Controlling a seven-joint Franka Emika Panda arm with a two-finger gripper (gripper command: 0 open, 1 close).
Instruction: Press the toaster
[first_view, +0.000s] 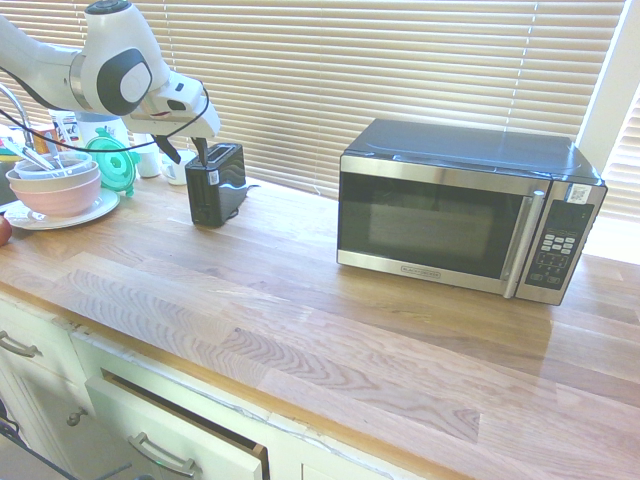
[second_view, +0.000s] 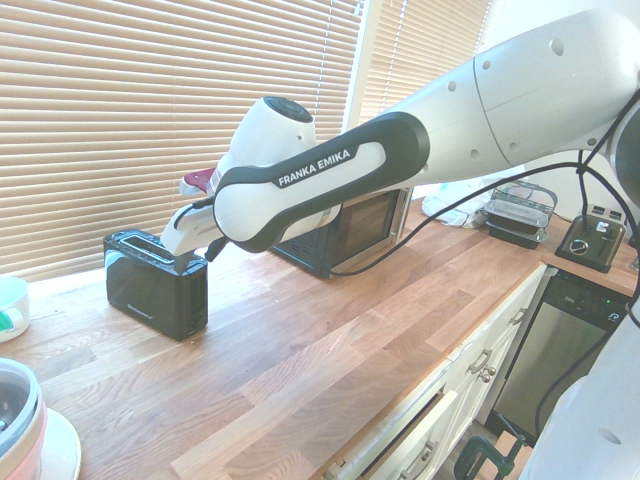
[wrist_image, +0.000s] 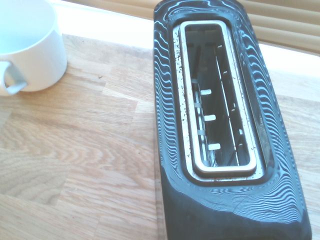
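Note:
The small glossy black toaster stands on the wooden counter in front of the window blinds, well left of the microwave. In the second exterior view the toaster shows a small white label on its long side. My gripper hangs point-down just above the toaster's near end, and its two dark fingertips look spread, so it is open and holds nothing. From the other side the gripper sits right over the toaster's top edge at that end. The wrist view looks straight down into the empty slot of the toaster.
A big black-and-silver microwave stands to the right. A white mug sits close beside the toaster. Stacked bowls on a plate and a green item crowd the counter's left end. Bare wooden counter stretches in front.

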